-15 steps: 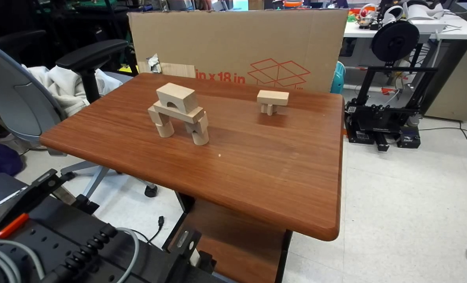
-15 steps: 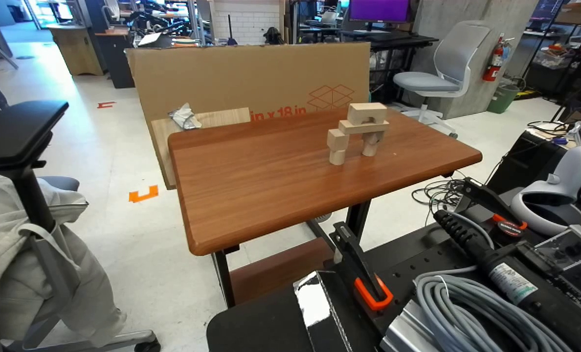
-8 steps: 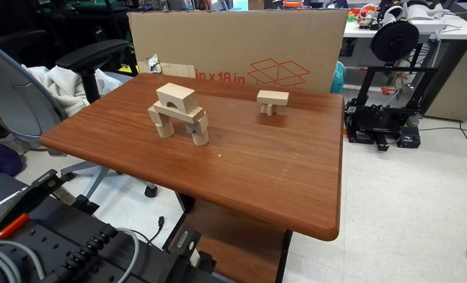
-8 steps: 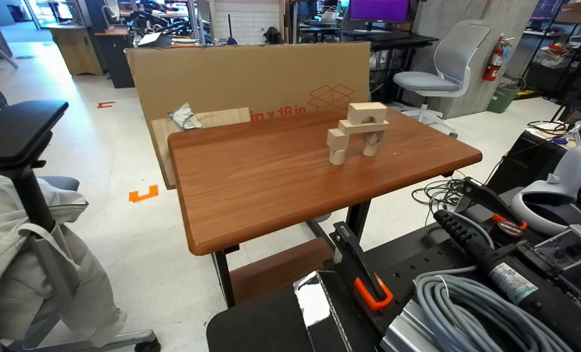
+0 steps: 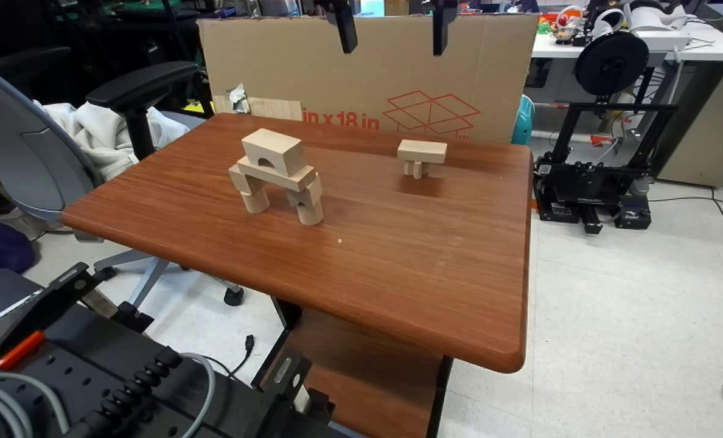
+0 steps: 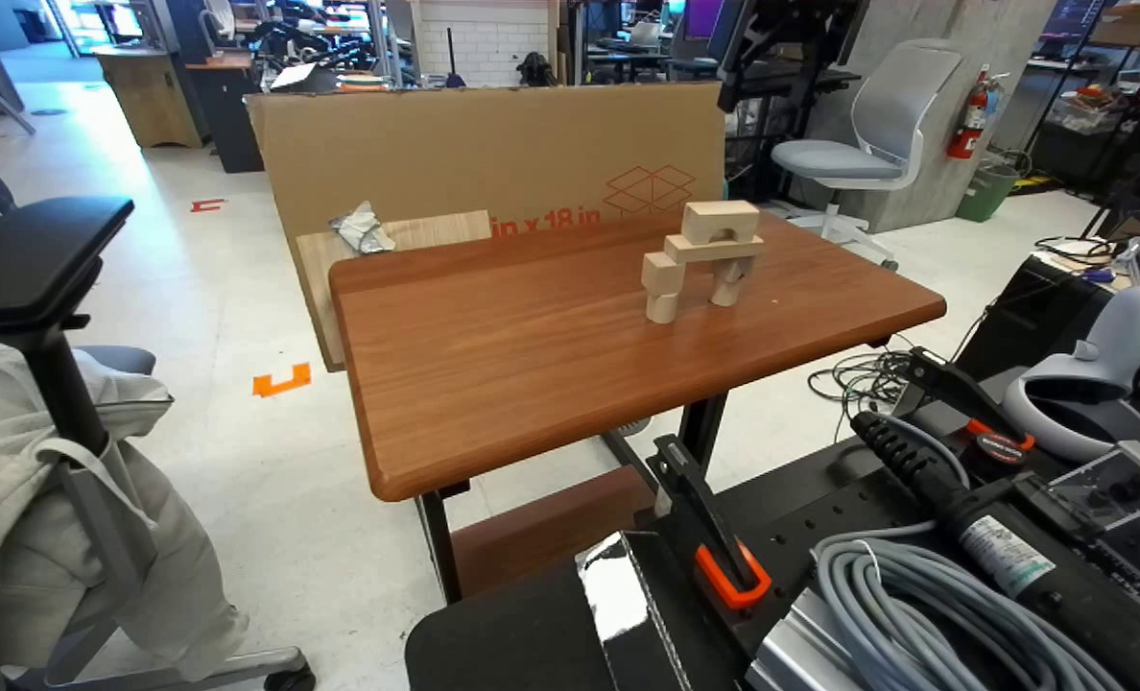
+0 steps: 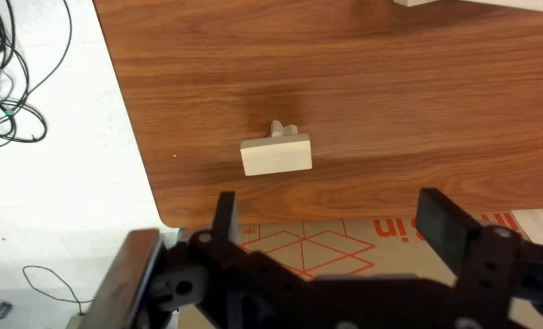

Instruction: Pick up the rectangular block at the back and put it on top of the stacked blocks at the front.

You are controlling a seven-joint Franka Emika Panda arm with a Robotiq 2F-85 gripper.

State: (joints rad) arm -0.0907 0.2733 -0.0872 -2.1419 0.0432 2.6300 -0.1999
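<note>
One gripper (image 5: 394, 53) with two fingers (image 5: 439, 36), jaws spread wide apart, hangs well above a brown table (image 5: 410, 243). One oblong block (image 5: 422, 150) lies flat on at least two small blocks (image 5: 418, 171), close to the back edge and toward the back-right corner in an exterior view. One stack (image 5: 270, 175), made of two legs (image 5: 310, 213), one crossbar (image 5: 285, 180) and one notched top block (image 5: 274, 141), stands upright nearer the front edge. One cardboard sheet (image 5: 276, 61) stands along the back edge.
</note>
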